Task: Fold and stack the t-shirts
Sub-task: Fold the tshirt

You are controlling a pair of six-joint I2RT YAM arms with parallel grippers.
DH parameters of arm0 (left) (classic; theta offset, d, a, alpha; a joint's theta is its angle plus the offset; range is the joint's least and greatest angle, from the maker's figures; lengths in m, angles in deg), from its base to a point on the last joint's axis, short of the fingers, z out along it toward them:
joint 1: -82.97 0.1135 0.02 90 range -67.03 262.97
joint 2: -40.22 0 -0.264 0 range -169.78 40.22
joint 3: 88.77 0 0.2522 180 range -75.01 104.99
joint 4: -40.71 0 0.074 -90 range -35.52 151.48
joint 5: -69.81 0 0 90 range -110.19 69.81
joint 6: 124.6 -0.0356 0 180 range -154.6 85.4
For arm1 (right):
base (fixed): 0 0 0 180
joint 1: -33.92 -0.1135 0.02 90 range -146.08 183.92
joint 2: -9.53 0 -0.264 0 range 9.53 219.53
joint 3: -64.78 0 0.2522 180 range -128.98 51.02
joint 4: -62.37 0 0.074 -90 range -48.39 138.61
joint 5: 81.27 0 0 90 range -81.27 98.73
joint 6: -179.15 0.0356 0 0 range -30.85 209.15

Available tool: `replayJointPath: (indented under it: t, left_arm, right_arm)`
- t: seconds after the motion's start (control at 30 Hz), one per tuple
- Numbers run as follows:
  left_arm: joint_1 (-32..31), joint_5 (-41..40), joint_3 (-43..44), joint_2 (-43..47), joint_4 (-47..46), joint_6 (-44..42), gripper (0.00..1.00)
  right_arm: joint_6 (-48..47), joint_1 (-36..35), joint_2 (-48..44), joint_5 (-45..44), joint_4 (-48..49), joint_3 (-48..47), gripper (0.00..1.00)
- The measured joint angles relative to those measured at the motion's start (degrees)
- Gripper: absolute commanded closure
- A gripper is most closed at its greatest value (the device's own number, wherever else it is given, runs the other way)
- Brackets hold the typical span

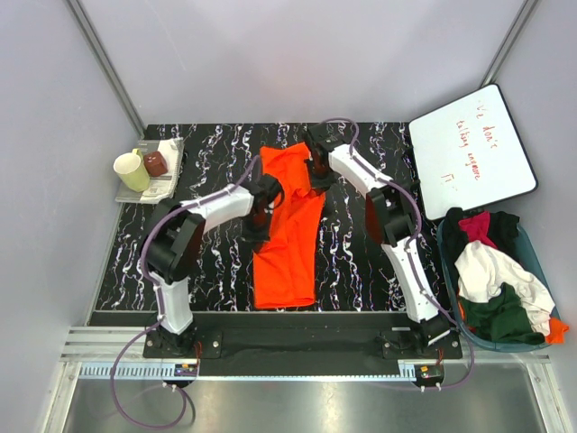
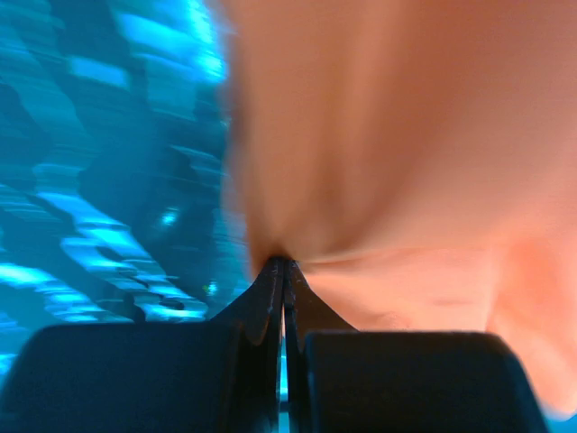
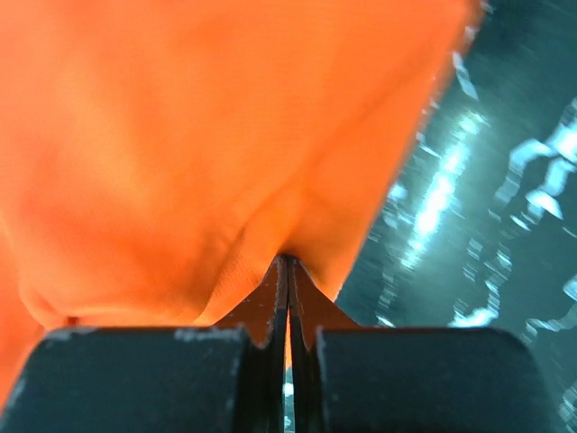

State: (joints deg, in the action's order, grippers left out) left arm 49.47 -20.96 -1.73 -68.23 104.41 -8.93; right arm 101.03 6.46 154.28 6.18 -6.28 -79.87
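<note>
A bright orange t-shirt lies as a long narrow strip down the middle of the black marbled table. My left gripper is shut on the shirt's left edge around its middle. In the left wrist view the fingertips pinch a pucker of orange cloth. My right gripper is shut on the far right part of the same shirt. The right wrist view shows orange fabric gathered into the closed tips. More t-shirts, white, dark green and magenta-red, sit heaped at the right.
A teal basket beside the table's right edge holds the heap. A white board with red handwriting leans at the back right. At the back left, a grey tray carries a yellow-green cup and a brown object.
</note>
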Motion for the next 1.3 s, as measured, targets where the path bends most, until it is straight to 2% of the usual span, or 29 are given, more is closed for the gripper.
replayJointPath:
  t: [0.2, 0.37, 0.5, 0.6, 0.87, 1.13, 1.3]
  left_arm:
    - [8.5, -2.5, 7.3, -1.9, 4.2, -5.4, 1.00]
    - [8.4, -1.5, 12.2, -1.9, 4.1, -7.5, 1.00]
    - [7.2, -0.9, 11.6, -0.7, 4.5, -7.7, 1.00]
    - [7.0, -0.5, 9.6, 1.3, 4.5, -7.7, 1.00]
    - [7.0, 2.7, 3.9, 9.0, 4.7, -7.4, 1.00]
    - [7.0, 6.6, 3.4, 18.9, 4.6, -6.2, 1.00]
    - [7.0, 7.6, 3.1, 20.0, 4.5, -6.2, 1.00]
  right_arm:
    - [-0.5, 1.1, -1.7, -4.5, -0.8, 2.8, 1.00]
    - [-1.4, 2.5, -0.2, -6.3, -2.7, -1.7, 1.00]
    - [-1.8, 3.5, 5.1, -6.5, -2.9, -12.9, 1.00]
    - [-1.8, 3.8, 7.9, -5.7, -2.1, -17.2, 1.00]
    - [-2.0, 3.8, 12.0, -4.9, -0.6, -21.4, 1.00]
    - [-1.3, 3.8, 15.1, -3.2, 3.5, -25.7, 1.00]
    - [-0.5, 3.9, 15.7, 1.2, 7.8, -25.7, 1.00]
